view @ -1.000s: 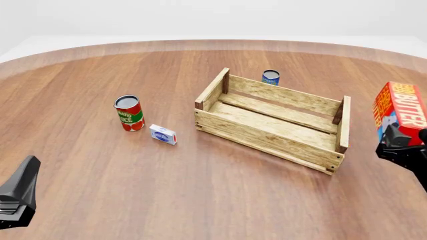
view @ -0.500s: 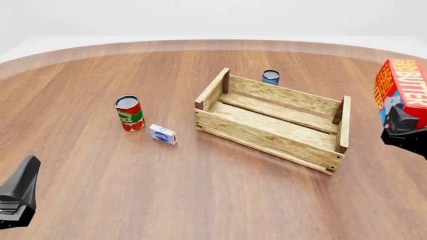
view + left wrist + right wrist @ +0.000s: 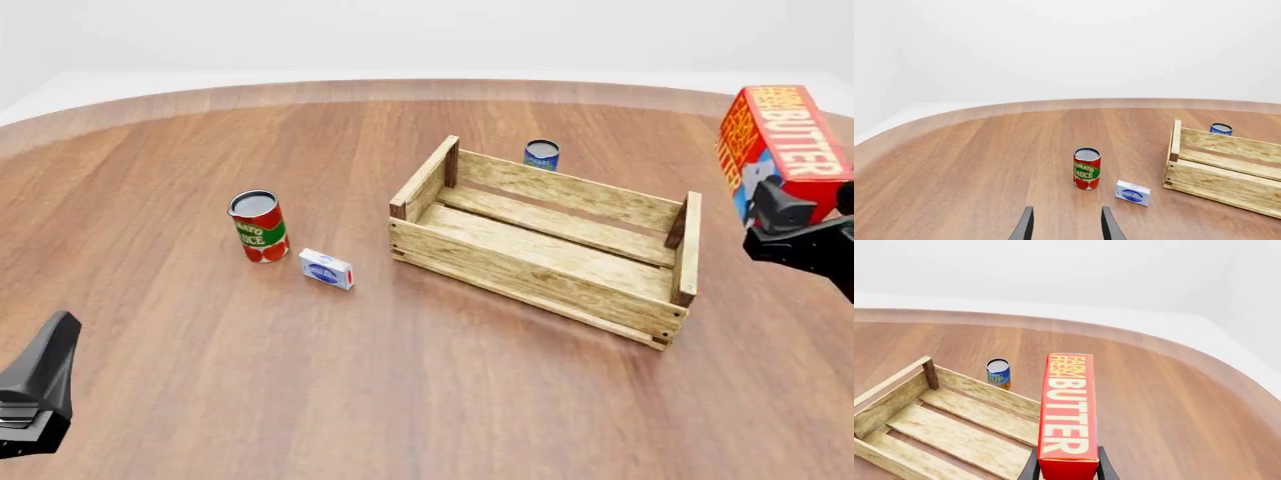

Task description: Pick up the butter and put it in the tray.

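Butter [image 3: 781, 135] x1, R pincer [image 3: 801, 222] | tray [image 3: 541, 263] x1 | cans x2

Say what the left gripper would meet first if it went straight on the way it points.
Probably the tomato sauce can: it stands nearly centred ahead of the open left gripper, bare table between. Depth is uncertain.

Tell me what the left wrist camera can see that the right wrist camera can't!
Only the left wrist view shows the red tomato sauce can, the small blue-white box and the open left claw. Only the right wrist view shows the butter, held in the right claw. Both show the tray and the blue can behind it.
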Robot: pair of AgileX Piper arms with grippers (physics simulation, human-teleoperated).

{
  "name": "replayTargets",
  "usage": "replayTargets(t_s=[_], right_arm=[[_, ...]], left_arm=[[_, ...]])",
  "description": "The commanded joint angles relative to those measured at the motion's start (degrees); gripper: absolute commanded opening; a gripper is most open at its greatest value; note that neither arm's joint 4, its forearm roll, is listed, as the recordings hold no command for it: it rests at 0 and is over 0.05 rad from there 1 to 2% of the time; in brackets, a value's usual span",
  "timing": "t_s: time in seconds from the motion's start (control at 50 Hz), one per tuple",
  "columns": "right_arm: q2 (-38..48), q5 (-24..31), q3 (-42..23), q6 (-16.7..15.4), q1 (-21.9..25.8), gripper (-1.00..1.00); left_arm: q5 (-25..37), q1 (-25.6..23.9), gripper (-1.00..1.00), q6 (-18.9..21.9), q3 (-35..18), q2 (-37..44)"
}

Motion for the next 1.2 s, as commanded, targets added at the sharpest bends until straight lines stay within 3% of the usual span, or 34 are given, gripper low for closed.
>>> replayTargets(t_s=[0.02, 1.2], right_arm=[[2.01, -0.37, -3.49, 1.14, 2.96, -1.0], [24.39, -7.03, -16.33, 2.16, 17.58, -1.0]], left_arm=[[0.0, 0.0, 1.0, 0.0, 0.0, 0.0], [0.0, 0.0, 1.0, 0.0, 0.0, 0.0]])
